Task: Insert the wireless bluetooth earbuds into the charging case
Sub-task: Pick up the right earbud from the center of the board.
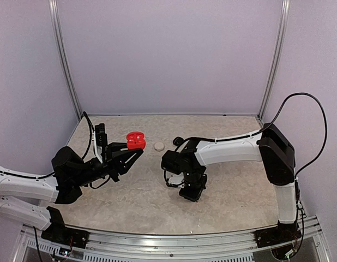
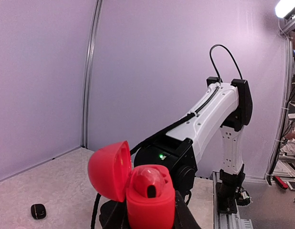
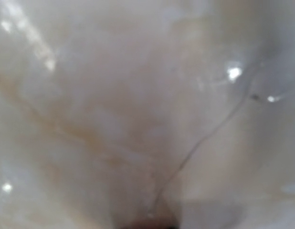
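Holding the case: the left gripper (image 1: 131, 151) has its jaws closed tight on the body of the red charging case (image 2: 150, 202) and carries it raised above the table (image 1: 234, 191), left of centre.
Case lid: the red lid (image 2: 109, 169) is swung open and stands to the left of the body in the left wrist view.
Earbuds: a rounded red piece (image 2: 148, 177) sits in the open body with a dark slot just below it. It looks like a seated earbud, but I cannot be sure. I cannot make out any other earbuds.
Right gripper: the right gripper (image 1: 190, 192) points straight down at the tabletop near the middle, well apart from the red case. Its jaws are parted only a little; I cannot tell whether they hold anything.
Right wrist view: only a blurred, very close stretch of pale veined tabletop.
Other cases: a whitish round case (image 1: 158, 146) lies on the table between the two arms, and a small black case (image 2: 37, 211) lies farther back.
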You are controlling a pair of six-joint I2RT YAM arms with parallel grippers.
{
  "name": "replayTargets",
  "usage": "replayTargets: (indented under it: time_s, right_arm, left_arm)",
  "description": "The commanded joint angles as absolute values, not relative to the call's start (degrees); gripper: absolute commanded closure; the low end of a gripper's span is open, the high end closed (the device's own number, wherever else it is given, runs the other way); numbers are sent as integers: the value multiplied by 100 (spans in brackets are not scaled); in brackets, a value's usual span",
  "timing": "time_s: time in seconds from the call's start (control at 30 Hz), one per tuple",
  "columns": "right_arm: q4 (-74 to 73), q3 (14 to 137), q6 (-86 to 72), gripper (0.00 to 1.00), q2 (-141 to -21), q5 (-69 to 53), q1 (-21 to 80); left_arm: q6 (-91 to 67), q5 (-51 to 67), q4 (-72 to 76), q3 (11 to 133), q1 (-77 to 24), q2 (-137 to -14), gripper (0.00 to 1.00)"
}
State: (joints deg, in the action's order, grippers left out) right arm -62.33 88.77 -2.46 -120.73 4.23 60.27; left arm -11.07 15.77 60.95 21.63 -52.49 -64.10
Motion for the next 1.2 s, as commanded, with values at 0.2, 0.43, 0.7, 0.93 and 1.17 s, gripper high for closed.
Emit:
replayTargets:
  time_s: [0.2, 0.43, 0.7, 0.93, 1.17]
  right_arm:
    - [-5664, 8885, -264, 89, -11465, 762, 6066]
    - [-4422, 8346, -159, 95, -10004, 1082, 6063]
    - [-2163, 7552, 460, 97, -8175, 719, 6071]
    - [-536, 7147, 1105, 96, -7196, 110, 6217]
    - [303, 7238, 1539, 94, -7256, 9, 6622]
  left_arm:
    - [-1186, 1494, 6210, 2093, -5221, -6276, 100]
    - [-1391, 1519, 6267, 2069, -5054, -6190, 100]
    - [-1567, 1479, 6281, 2245, -4922, -6224, 100]
    - [-1752, 1616, 6258, 2491, -4913, -6402, 100]
    - [-1853, 1740, 6228, 2646, -4963, -6568, 100]
